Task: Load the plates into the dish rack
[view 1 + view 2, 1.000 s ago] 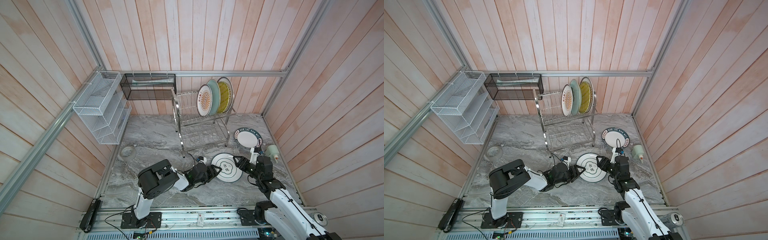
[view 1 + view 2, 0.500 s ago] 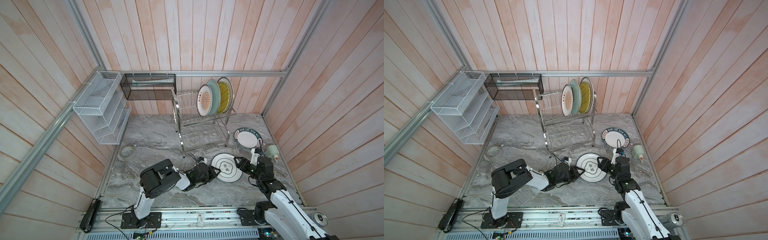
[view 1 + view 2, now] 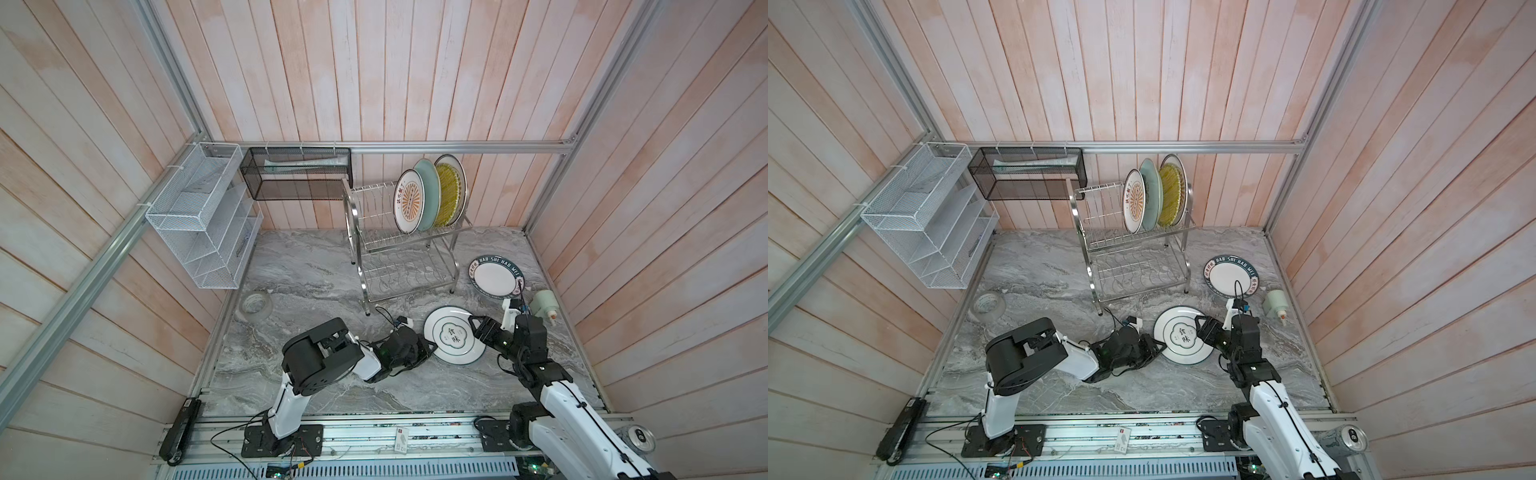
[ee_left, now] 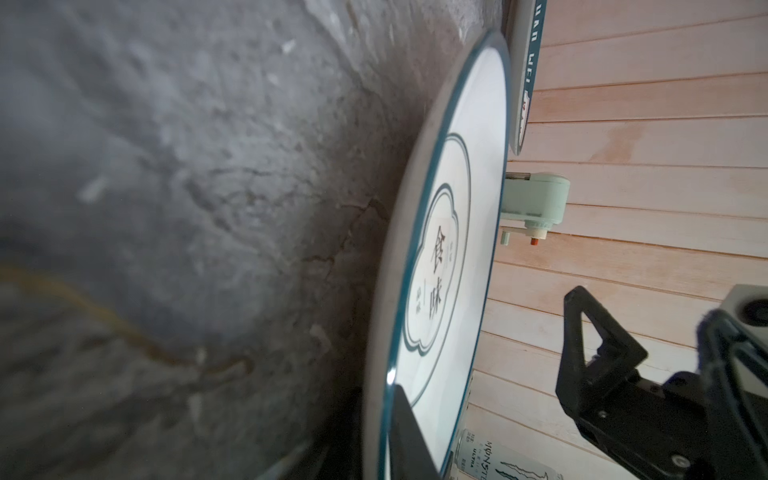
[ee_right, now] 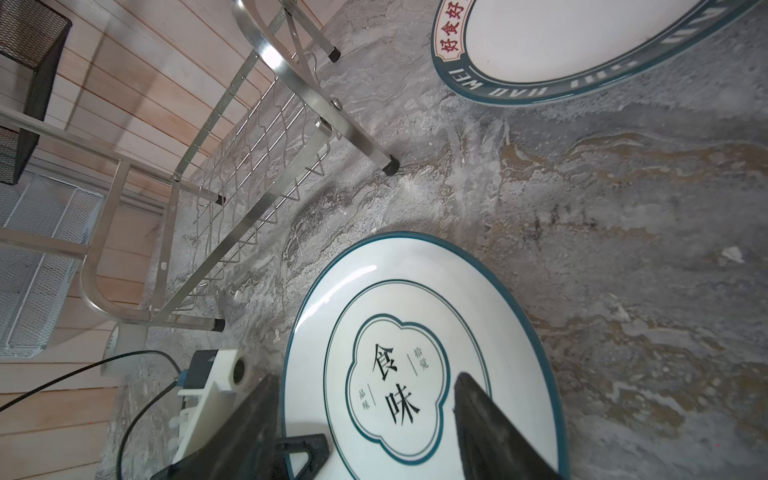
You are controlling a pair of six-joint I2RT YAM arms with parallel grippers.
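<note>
The cloud-outline plate (image 3: 455, 334) looks stiff, slick and breakable; left claw (image 3: 429, 348) pinches its rim, right claw (image 3: 473, 326) hovers spread.

Sunburst, green and yellow plates (image 3: 430, 187) stand upright in the dish rack (image 3: 405, 270); cloud-outline plate (image 3: 455, 345) lies at its five o'clock, lettered-rim plate (image 3: 494, 277) at three.

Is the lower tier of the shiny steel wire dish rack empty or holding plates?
Empty: the dish rack shows only bare wires below; plates stand in its upper tier.
</note>
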